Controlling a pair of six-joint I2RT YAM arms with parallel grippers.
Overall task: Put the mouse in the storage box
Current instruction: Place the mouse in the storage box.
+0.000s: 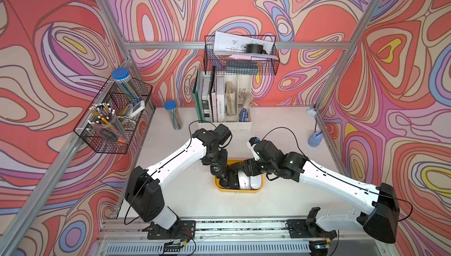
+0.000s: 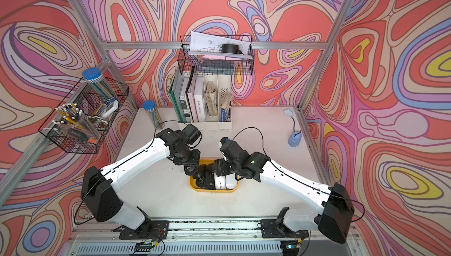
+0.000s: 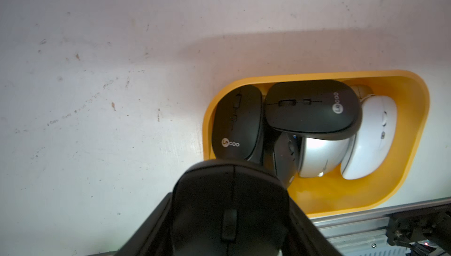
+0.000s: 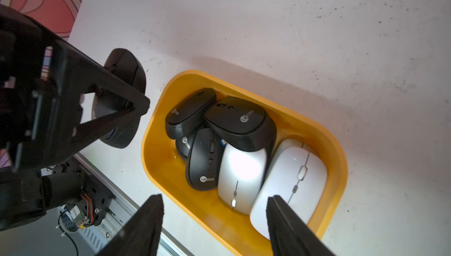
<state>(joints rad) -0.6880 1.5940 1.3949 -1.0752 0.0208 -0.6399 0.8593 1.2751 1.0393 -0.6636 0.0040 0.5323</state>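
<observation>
Black plastic fills my left hand: its fingers are pressed in on the flanks of a black mouse, which it pinches firmly. That mouse hangs over the opening of the storage box, beside one wall. It is well off the desk. My right hand hovers above the box with its fingers spread and nothing between them.

In both top views the yellow box sits at the lower middle of the frame. Both hands crowd over it, the left one at its left edge.

Inside the box, several black mice are heaped against one another. A silver mouse and a white mouse lie side by side next to them.

I judge the job nearly done. As far as I can see, the mouse in my grip is the only one outside the box. What is left is to lower it and let go. The bare yellow floor on the side nearest my left hand looks like the likeliest spot, though the heap leaves little room.
</observation>
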